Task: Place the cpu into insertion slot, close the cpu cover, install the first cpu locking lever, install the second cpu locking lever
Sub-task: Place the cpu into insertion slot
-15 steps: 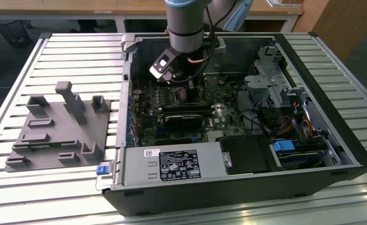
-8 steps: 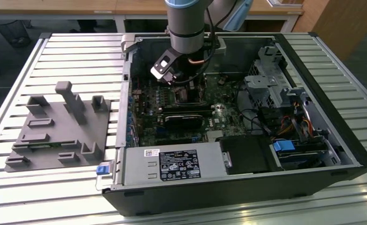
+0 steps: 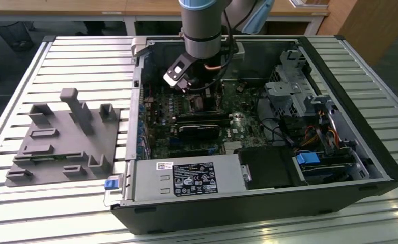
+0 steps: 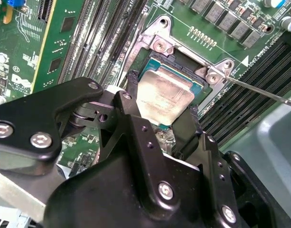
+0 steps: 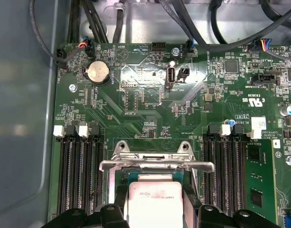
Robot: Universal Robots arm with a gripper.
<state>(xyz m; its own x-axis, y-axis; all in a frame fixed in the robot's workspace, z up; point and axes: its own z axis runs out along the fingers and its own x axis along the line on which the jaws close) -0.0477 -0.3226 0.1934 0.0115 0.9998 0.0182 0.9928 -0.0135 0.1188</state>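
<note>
Placing the cpu over the insertion slot.
Gripper pinches it by opposite edges; seating it likely calls for a level, squared descent.

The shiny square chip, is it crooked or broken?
No, nothing looks wrong. The cpu lies straight, lined up with the insertion slot, right at the claw. The metal cover stands open above it, and no damage shows.
</note>
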